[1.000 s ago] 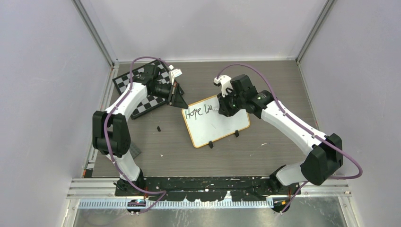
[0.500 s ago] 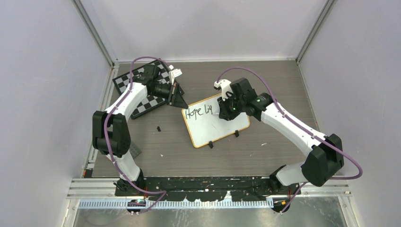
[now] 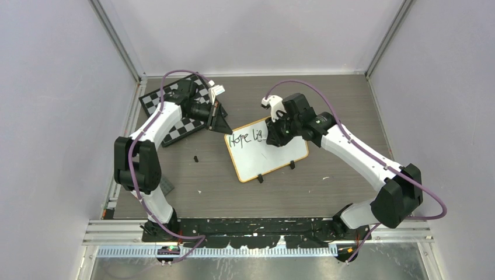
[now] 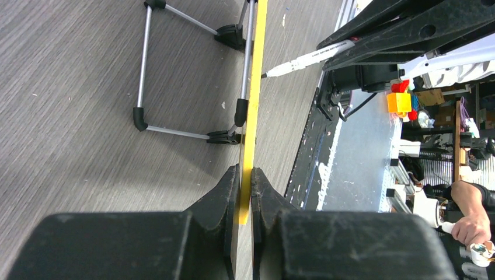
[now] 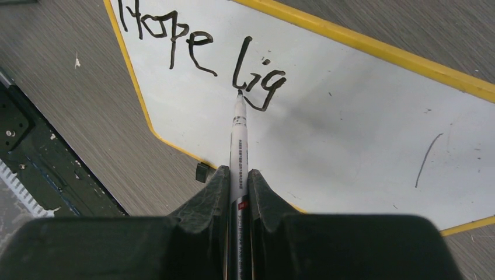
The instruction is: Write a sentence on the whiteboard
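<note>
The whiteboard (image 3: 274,153) stands tilted on two black clip feet mid-table, with "Hope lig" in black on it (image 5: 362,134). My left gripper (image 3: 225,125) is shut on the board's far left corner; the left wrist view shows its yellow rim (image 4: 252,99) edge-on between the jaws (image 4: 245,178). My right gripper (image 3: 271,136) is shut on a white marker (image 5: 238,146). The marker's black tip sits at the board, just left of the "g". The marker also shows in the left wrist view (image 4: 306,57).
A black-and-white chequered chessboard (image 3: 178,116) lies at the back left under my left arm. A small black cap (image 3: 195,158) lies on the table left of the whiteboard. Purple walls close in the grey wooden table (image 3: 327,192).
The writing has grown from "Hope li" to "Hope lig". My right gripper moved slightly left with the marker. The left arm has not moved.
</note>
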{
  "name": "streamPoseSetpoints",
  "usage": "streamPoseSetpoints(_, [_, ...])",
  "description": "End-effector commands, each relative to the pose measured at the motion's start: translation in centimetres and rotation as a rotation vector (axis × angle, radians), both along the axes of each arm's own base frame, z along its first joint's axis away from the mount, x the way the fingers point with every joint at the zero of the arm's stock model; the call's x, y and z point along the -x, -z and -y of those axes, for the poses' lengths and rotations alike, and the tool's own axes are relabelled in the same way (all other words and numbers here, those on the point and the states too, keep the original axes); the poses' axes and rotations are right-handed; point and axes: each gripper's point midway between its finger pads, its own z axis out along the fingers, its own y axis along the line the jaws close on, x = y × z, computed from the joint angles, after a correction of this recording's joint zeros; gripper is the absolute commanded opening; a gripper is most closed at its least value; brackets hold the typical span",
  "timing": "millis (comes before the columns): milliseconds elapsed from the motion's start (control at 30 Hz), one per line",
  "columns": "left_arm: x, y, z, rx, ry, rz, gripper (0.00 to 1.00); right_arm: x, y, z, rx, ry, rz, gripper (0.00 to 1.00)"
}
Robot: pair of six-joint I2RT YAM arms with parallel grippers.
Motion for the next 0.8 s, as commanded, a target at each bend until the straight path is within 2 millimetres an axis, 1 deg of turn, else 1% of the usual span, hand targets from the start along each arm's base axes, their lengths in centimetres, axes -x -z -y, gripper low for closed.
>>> streamPoseSetpoints(0, [0.0, 1.5, 0.4, -0.052, 0.009, -0.007, 0.0, -1.2, -4.2, 0.6, -0.071, 0.026, 0.095, 0.0])
streamPoseSetpoints(67, [0.0, 1.5, 0.4, -0.051, 0.01, -0.005, 0.0, -1.7, -4.5, 1.3, -0.07, 0.049, 0.105, 0.0])
streamPoseSetpoints(167, [-0.1, 1.4, 0.4, -0.051, 0.012, -0.001, 0.0, -2.1, -4.9, 1.6, -0.069, 0.065, 0.119, 0.0])
streamPoseSetpoints(333, [0.0, 1.4, 0.5, -0.047, 0.013, -0.006, 0.0, -2.7, -5.0, 1.4, -0.072, 0.079, 0.124, 0.0])
streamPoseSetpoints(500, [0.1, 1.4, 0.4, -0.049, 0.012, -0.001, 0.0, -3.0, -4.6, 1.1, -0.07, 0.078, 0.114, 0.0])
streamPoseSetpoints(767, [-0.1, 1.5, 0.4, -0.05, 0.011, -0.005, 0.0, -3.5, -4.4, 1.4, -0.055, 0.092, 0.126, 0.0])
